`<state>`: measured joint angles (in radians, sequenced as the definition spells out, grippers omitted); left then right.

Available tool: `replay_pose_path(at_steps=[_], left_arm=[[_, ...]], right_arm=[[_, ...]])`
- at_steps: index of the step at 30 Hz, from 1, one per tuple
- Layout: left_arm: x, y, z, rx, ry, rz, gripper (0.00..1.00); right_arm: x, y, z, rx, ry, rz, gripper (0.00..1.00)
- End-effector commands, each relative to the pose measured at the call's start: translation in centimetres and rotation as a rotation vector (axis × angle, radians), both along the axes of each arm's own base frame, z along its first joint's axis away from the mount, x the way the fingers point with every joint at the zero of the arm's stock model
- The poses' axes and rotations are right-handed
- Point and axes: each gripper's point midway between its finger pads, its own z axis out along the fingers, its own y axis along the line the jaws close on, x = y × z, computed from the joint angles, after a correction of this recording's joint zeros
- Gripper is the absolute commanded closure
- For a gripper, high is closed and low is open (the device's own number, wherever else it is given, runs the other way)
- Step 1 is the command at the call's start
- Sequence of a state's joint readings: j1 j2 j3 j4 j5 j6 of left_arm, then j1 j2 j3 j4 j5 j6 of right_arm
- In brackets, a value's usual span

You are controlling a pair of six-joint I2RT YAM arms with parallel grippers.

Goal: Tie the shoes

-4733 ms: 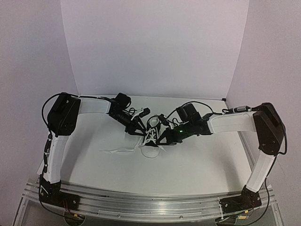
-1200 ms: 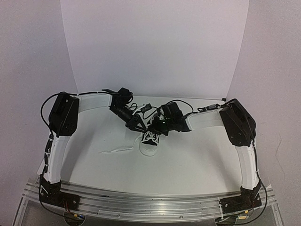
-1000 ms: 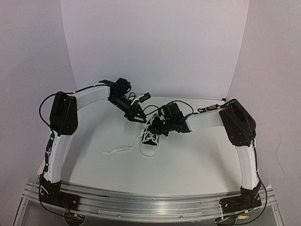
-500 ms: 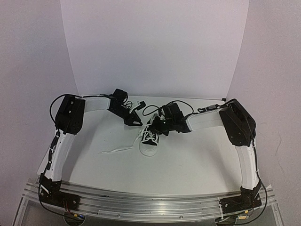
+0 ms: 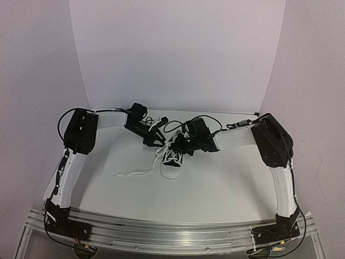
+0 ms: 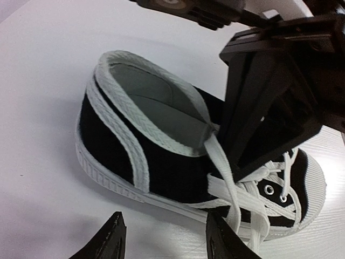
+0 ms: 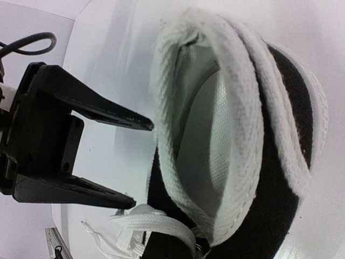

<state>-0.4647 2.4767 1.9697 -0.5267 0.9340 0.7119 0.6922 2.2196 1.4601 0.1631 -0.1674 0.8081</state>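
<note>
Top external view: the sneaker [image 5: 171, 161] sits in the middle of the table [image 5: 232, 181], toe toward six o'clock, laces [image 5: 131, 173] trailing toward nine. The left gripper [image 5: 154, 141], at its ten o'clock, hangs half open and empty. The right gripper [image 5: 180, 147] crowds the collar; I cannot tell its grip.

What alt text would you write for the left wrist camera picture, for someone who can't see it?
A small black sneaker with white trim and white laces sits on a white table, its opening toward the camera. The black right pincer reaches down at the tongue; the left pincer, at the bottom edge, is open and holds nothing.
</note>
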Motion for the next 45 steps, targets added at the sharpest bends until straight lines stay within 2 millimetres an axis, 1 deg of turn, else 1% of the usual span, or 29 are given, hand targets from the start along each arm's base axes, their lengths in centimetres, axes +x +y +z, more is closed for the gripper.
replay_pose_path(at_steps=[1, 4, 7, 11, 14, 16, 20, 23, 28, 29, 33, 36, 37, 39, 40, 41, 43, 45], left_arm=[[-1.6, -0.1, 4.1, -0.083, 0.001, -0.082, 0.49], [-2.1, -0.2, 4.5, -0.100, 0.029, -0.085, 0.49], [-2.3, -0.3, 4.8, -0.105, 0.044, -0.083, 0.49], [-2.6, -0.3, 5.0, -0.111, 0.069, -0.086, 0.50], [-2.9, -0.5, 5.2, -0.115, 0.082, -0.091, 0.51], [-3.0, -0.8, 5.1, -0.113, 0.085, -0.091, 0.52], [-2.9, -1.4, 4.3, -0.091, 0.086, -0.077, 0.56], [-2.7, -1.5, 4.6, -0.096, 0.086, -0.073, 0.56], [-3.0, -1.3, 5.5, -0.104, 0.042, -0.096, 0.54], [-3.1, -1.3, 5.6, -0.101, 0.024, -0.100, 0.55], [-3.0, -1.7, 5.5, -0.088, -0.016, -0.104, 0.68], [-3.0, -2.0, 5.6, -0.091, -0.025, -0.110, 0.74], [-3.0, -2.0, 5.5, -0.090, -0.027, -0.110, 0.78], [-3.0, -2.0, 5.4, -0.084, -0.023, -0.109, 0.92], [-3.1, -1.9, 5.3, -0.080, -0.023, -0.111, 0.97], [-3.2, -1.8, 5.3, -0.077, -0.024, -0.113, 0.99], [-3.3, -1.6, 5.3, -0.068, -0.030, -0.110, 1.00], [-2.8, -1.4, 5.1, -0.045, -0.040, -0.082, 1.00]], right_arm=[[1.2, -0.9, -0.6, -0.049, -0.028, -0.021, 1.00], [1.2, -0.4, 0.0, -0.041, -0.049, 0.013, 1.00], [1.2, -0.2, 0.7, -0.044, -0.072, 0.031, 1.00], [1.1, 0.1, 1.1, -0.039, -0.085, 0.055, 1.00], [1.0, 0.7, 1.3, -0.029, -0.092, 0.082, 1.00], [0.9, 1.3, 1.6, -0.019, -0.104, 0.107, 1.00], [0.9, 2.3, 2.3, -0.002, -0.125, 0.146, 1.00], [1.0, 2.3, 2.1, -0.003, -0.120, 0.140, 1.00], [0.7, 2.5, 1.6, 0.006, -0.102, 0.155, 1.00], [0.7, 2.7, 1.6, 0.009, -0.103, 0.162, 1.00], [0.6, 3.4, 2.0, 0.029, -0.111, 0.199, 1.00], [0.3, 3.4, 1.9, 0.033, -0.104, 0.210, 1.00], [0.3, 3.3, 1.8, 0.029, -0.102, 0.206, 1.00], [0.2, 3.0, 1.7, 0.021, -0.101, 0.198, 1.00], [0.2, 3.0, 1.8, 0.020, -0.105, 0.196, 1.00], [0.3, 2.9, 2.0, 0.019, -0.111, 0.195, 1.00], [0.4, 2.8, 2.6, 0.014, -0.126, 0.191, 1.00], [0.3, 2.4, 3.4, 0.008, -0.146, 0.189, 0.95]])
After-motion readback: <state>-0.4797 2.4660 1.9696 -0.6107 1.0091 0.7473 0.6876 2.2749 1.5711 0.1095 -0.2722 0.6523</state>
